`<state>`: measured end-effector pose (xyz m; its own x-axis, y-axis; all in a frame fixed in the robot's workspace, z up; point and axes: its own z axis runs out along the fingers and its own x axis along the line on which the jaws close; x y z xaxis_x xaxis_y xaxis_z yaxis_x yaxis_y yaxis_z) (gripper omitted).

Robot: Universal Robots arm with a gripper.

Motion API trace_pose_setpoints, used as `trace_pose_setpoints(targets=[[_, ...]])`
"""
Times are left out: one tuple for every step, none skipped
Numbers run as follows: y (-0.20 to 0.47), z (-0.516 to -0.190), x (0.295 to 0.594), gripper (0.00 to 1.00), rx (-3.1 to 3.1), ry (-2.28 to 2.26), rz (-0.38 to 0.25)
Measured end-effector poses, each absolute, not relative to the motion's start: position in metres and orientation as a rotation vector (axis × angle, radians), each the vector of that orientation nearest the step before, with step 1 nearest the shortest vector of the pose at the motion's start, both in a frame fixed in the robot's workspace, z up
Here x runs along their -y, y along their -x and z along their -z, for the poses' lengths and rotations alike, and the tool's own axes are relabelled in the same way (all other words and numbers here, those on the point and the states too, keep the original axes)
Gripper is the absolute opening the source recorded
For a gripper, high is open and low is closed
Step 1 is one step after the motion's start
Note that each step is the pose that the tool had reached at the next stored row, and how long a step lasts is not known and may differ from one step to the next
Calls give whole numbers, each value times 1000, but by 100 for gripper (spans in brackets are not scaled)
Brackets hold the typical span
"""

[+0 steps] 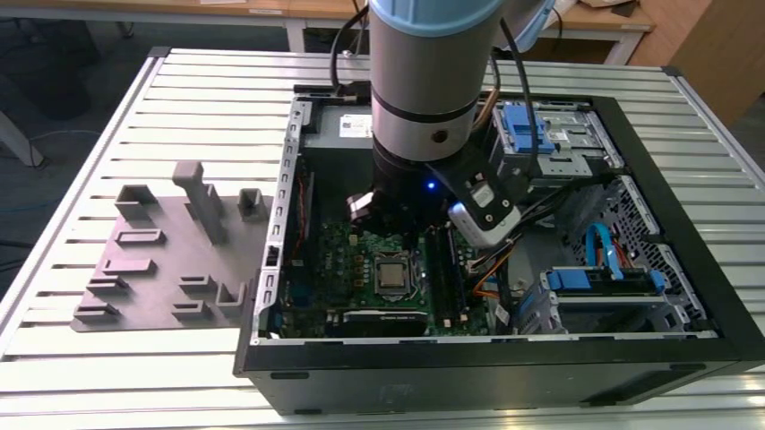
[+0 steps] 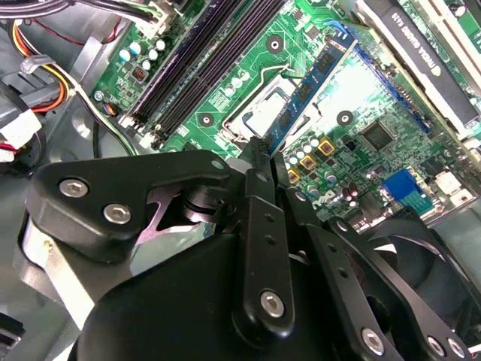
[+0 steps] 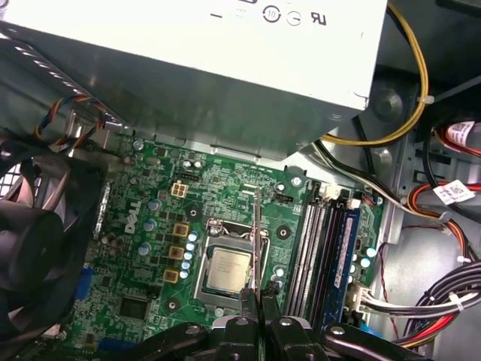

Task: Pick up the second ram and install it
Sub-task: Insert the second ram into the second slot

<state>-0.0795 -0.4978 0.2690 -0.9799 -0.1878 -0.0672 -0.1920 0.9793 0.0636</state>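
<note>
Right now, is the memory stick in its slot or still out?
Out. The gripper holds the second ram edge-on above the motherboard, beside the memory slots.

Green motherboard (image 3: pixel 225 218); black tool (image 2: pixel 259 162); blue second ram (image 2: pixel 316 75); grey tray (image 1: pixel 156 260).

1. In the exterior view the arm (image 1: pixel 431 81) is cut off by the picture's 12 o'clock edge, and it hides the middle of the computer case (image 1: pixel 478 358).
2. In the second wrist view the gripper (image 2: pixel 261 162) covers the near end of the memory stick (image 2: pixel 316 75).
3. In the first wrist view the fan (image 3: pixel 30 256) is cut off at 9 o'clock, and the memory stick (image 3: pixel 257 233) shows edge-on, its surface too thin to read.
</note>
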Motion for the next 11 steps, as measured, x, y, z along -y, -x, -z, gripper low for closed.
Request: trace_pose_setpoints(targets=[[80,-269,498,11,-3065,287,-107],[80,-269,498,11,-3066,280,-107],[80,-269,498,11,-3066,273,-107],[80,-269,498,11,-3067,267,-107],[80,-269,498,11,-3067,260,-106],[80,-269,498,11,-3068,253,-106],[80,-269,498,11,-3068,246,-106],[80,-269,498,11,-3068,238,-106],[80,-269,498,11,-3069,232,-106],[80,-269,498,11,-3069,225,-105],[80,-269,498,11,-3069,219,-105]])
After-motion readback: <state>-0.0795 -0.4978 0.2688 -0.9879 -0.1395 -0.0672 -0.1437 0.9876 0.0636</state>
